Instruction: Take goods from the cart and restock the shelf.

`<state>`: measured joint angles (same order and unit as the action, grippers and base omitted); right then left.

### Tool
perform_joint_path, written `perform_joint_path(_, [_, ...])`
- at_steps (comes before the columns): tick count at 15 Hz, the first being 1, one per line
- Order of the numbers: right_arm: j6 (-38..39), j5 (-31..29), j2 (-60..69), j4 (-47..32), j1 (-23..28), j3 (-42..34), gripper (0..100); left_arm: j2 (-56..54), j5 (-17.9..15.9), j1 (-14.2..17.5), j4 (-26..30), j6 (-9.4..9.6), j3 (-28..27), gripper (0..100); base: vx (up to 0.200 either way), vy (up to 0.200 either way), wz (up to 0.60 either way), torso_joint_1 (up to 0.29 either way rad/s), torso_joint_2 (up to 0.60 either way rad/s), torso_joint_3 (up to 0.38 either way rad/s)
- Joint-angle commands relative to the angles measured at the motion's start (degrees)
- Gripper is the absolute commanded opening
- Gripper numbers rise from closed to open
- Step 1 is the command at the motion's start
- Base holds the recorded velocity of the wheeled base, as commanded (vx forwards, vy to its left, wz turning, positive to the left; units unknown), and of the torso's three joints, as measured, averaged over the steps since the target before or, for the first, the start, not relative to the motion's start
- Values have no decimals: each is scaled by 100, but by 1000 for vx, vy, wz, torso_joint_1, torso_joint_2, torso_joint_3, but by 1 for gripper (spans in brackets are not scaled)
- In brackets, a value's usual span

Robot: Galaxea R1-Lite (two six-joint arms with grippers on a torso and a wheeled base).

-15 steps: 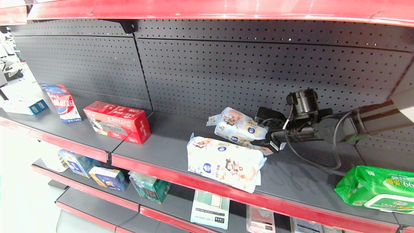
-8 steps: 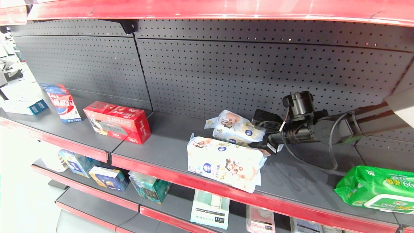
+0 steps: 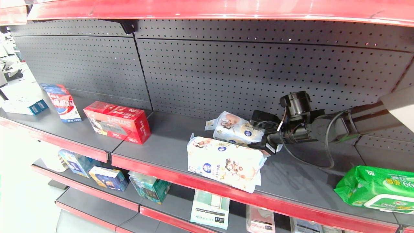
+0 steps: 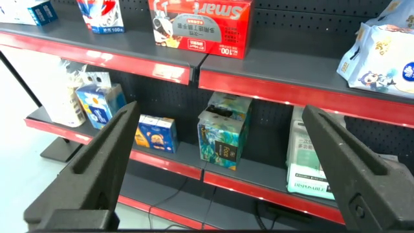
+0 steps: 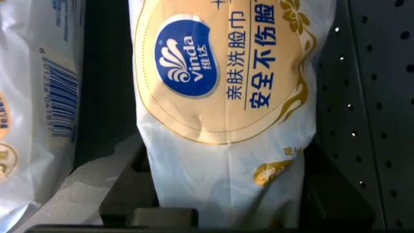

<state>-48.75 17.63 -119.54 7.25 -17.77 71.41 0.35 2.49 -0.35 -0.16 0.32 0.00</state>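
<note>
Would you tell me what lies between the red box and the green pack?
Head view: a front white pack and a rear white pack held by the right gripper.

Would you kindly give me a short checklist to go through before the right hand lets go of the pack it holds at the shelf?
1. Right hand grip on the held pack: ok, it is clamped on one end of the pack.
2. Held pack resting on the shelf: cannot tell, its underside is hidden behind the front pack.
3. Gap to the front pack: ok, the right wrist view shows bare shelf between them.
4. Room toward the back panel: ok, the shelf there is bare.
5. Left hand: ok, open and holding nothing.
</note>
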Motion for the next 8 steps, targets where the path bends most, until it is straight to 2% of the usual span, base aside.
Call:
perform_joint_path(1, [-29,-5,-34,4,-33,-13,0,9,6,0,-2,-5,0,100,0,0,0,0,0,0])
perform_joint_path(4, [-47,-23,-78,4,-42,-13,0,9,-3,0,-2,3,0,100,0,0,0,0,0,0])
perform_joint_path(5, [-38,-31,-87,4,-42,-13,100,9,-3,0,-2,3,0,100,0,0,0,0,0,0])
perform_joint_path(8, [-47,-58,-96,4,-68,4,100,9,-3,0,-2,3,0,100,0,0,0,0,0,0])
